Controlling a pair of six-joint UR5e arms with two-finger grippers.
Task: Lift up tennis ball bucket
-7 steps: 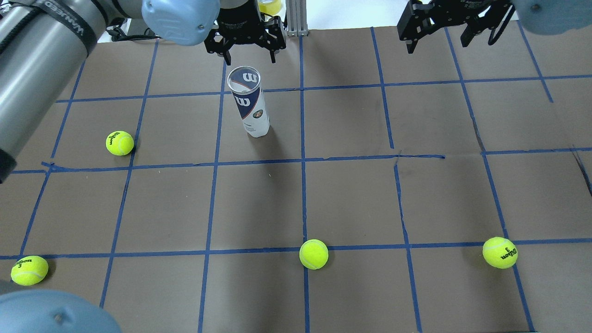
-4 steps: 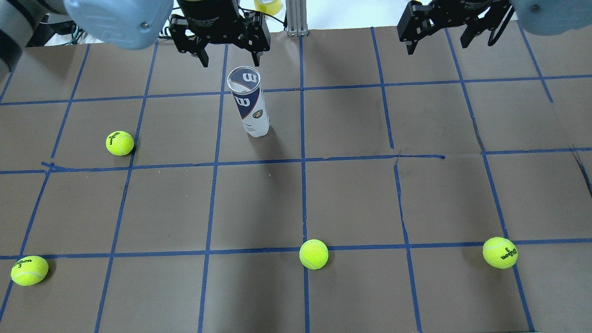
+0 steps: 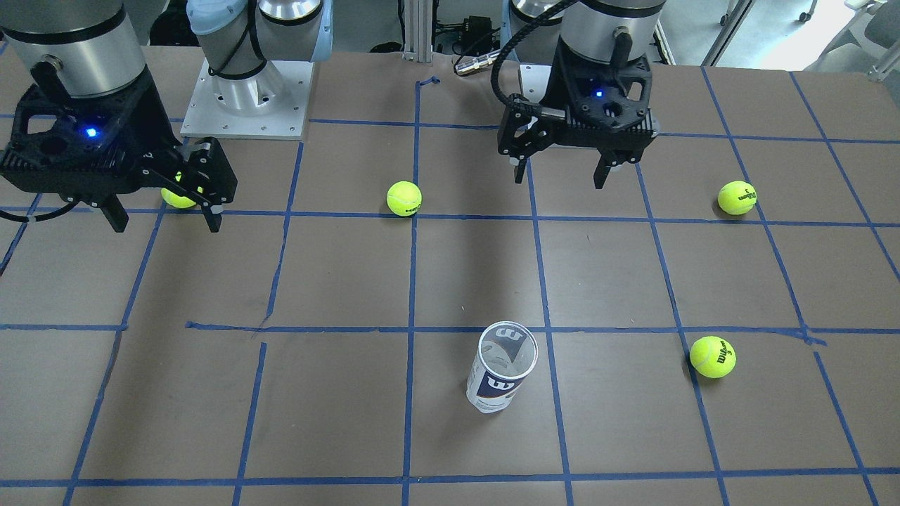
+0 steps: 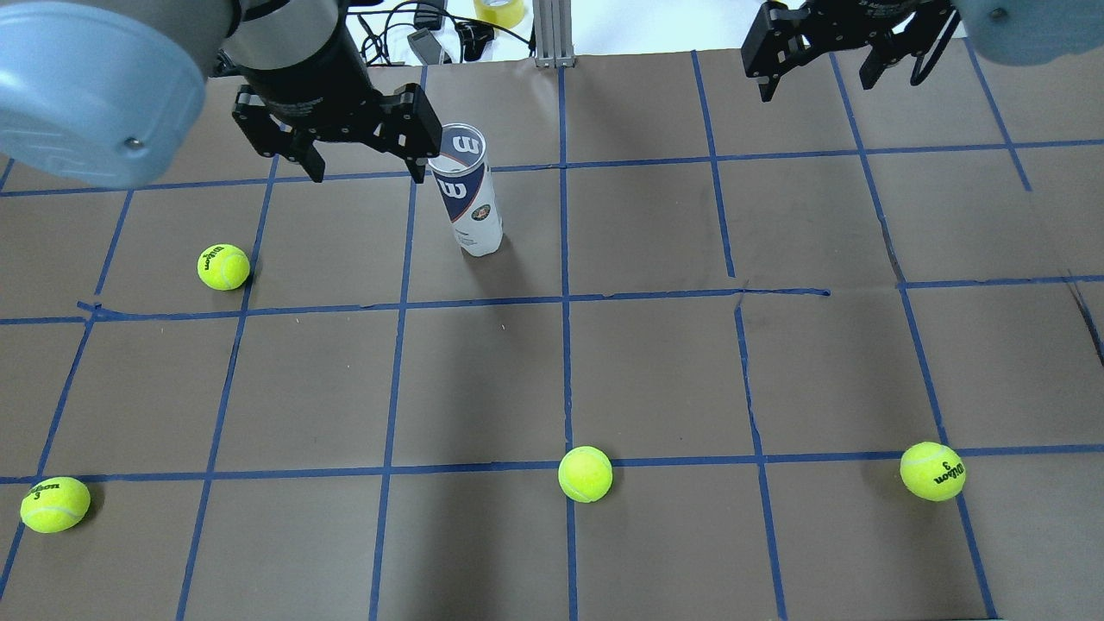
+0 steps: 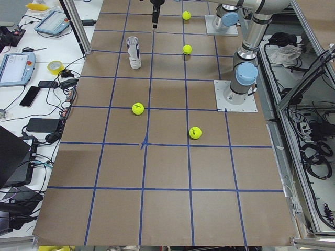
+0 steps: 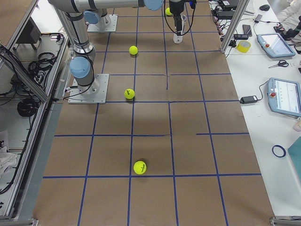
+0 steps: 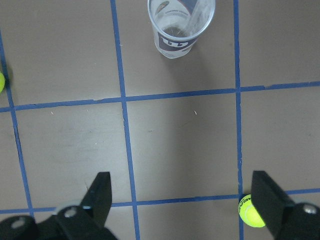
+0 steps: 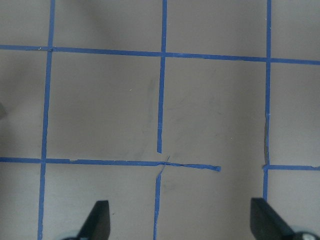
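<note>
The tennis ball bucket (image 4: 467, 195) is a clear can with a white label and a navy band with a W. It stands upright with its top open, and it also shows in the front view (image 3: 500, 369) and at the top of the left wrist view (image 7: 181, 25). My left gripper (image 4: 369, 169) is open and empty. It hangs above the table, left of the can's top in the overhead view and apart from it (image 3: 560, 177). My right gripper (image 4: 815, 79) is open and empty over the far right squares (image 3: 166, 221).
Several yellow-green tennis balls lie on the brown, blue-taped table: at the left (image 4: 223, 266), near left (image 4: 55, 504), near middle (image 4: 585, 473) and near right (image 4: 932, 471). A metal post (image 4: 552, 30) and a yellow tape roll (image 4: 503, 10) stand at the far edge.
My left gripper has moved left and toward the robot, from beyond the can to beside its top, still open. The can, the balls and the right gripper have not moved.
</note>
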